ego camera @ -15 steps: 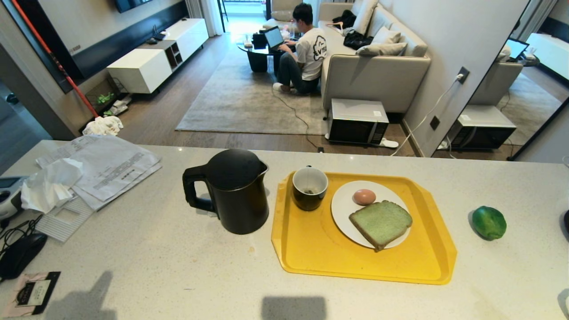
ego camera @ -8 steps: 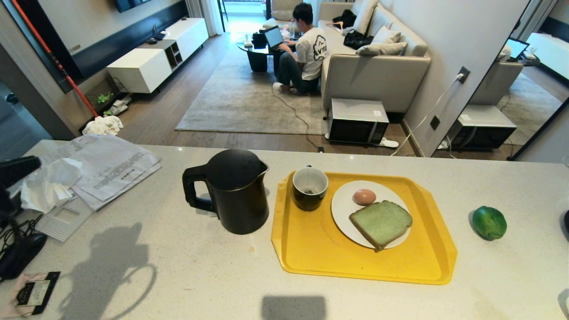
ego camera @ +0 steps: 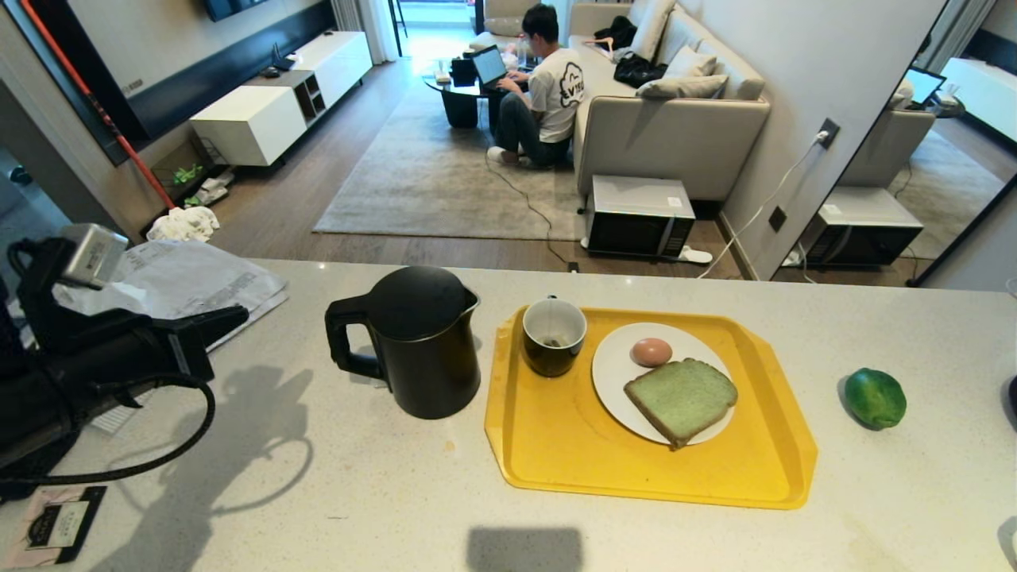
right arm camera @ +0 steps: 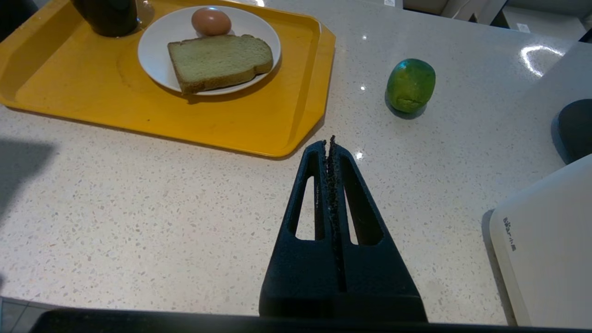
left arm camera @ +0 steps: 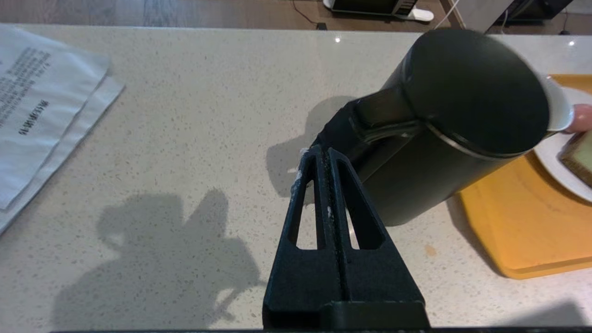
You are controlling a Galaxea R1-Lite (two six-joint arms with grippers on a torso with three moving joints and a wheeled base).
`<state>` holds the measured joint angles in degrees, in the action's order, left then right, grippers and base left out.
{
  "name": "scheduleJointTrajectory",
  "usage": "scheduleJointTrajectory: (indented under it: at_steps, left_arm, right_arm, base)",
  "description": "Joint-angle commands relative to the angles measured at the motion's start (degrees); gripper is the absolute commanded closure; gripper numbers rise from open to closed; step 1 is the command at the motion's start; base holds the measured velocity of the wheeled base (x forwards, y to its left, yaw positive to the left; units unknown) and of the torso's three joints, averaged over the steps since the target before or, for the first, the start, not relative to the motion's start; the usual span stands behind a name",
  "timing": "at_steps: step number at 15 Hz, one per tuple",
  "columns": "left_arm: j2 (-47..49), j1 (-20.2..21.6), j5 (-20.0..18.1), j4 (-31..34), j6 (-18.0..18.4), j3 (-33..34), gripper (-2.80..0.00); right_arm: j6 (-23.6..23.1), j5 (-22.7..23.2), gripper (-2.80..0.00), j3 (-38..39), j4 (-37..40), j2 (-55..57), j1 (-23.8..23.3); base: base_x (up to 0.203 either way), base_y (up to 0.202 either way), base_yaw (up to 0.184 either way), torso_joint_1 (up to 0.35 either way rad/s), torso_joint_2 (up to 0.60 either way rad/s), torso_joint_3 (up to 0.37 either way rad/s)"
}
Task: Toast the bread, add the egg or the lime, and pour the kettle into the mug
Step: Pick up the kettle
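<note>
Left hand [ego camera: 226, 318] has swung in toward the kettle [ego camera: 421, 342]; mug [ego camera: 553, 335] on tray [ego camera: 572, 445].

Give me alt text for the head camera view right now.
The robot's left hand, shut and empty, reaches over a pale counter toward a black kettle. Beside it a yellow tray holds a mug and a plate with an egg and green bread; a lime lies farther right.

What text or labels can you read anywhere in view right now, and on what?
"EVITA"-like logo on the seated person's white T-shirt: only partly legible.
Printed papers on the counter: text too small to read.
Small dark card at the counter's near corner: unreadable.
White appliance near the right gripper: short dark logo, blurred.
</note>
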<state>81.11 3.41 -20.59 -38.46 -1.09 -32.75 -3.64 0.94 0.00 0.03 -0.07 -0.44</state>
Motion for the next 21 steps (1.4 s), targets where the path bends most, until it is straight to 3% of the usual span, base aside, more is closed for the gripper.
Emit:
scheduleJointTrajectory:
  at_steps: [1, 7, 17, 18, 19, 21]
  left_arm:
    - [3.81, -0.66, -0.10, -3.68, 0.44, 3.96, 0.00]
    - [5.26, -1.13, 1.87, -5.21, 1.70, 9.15, 0.00]
    - [10.18, -0.95, 7.84, -7.94, 1.71, 9.20, 0.00]
    - [10.73, -0.87, 7.84, -7.94, 1.71, 9.14, -1.53]
    - [10.89, -0.86, 7.84, -7.94, 1.26, 8.94, -2.80]
    - [11.53, -0.97, 7.78, -8.03, 1.68, 7.37, -2.80]
  right_arm:
    - [-0.05, 0.03, 0.00, 0.09, -0.01, 0.07, 0.00]
    - [-0.05, 0.03, 0.00, 0.01, 0.02, 0.07, 0.00]
    - [-0.05, 0.03, 0.00, 0.09, 0.05, 0.07, 0.00]
    - [-0.05, 0.03, 0.00, 0.09, -0.03, 0.07, 0.00]
    - [-0.05, 0.03, 0.00, 0.09, 0.02, 0.07, 0.00]
    - [-0.05, 0.03, 0.00, 0.09, -0.03, 0.07, 0.00]
  base:
    - [0.000, 0.000, 0.000, 0.000, 0.00, 0.000]
    - [0.000, 0.000, 0.000, 0.000, 0.00, 0.000]
    - [0.000, 0.000, 0.000, 0.000, 0.00, 0.000]
    - [0.000, 0.000, 0.000, 0.000, 0.00, 0.000]
    - [0.000, 0.000, 0.000, 0.000, 0.00, 0.000]
    - [0.000, 0.000, 0.000, 0.000, 0.00, 0.000]
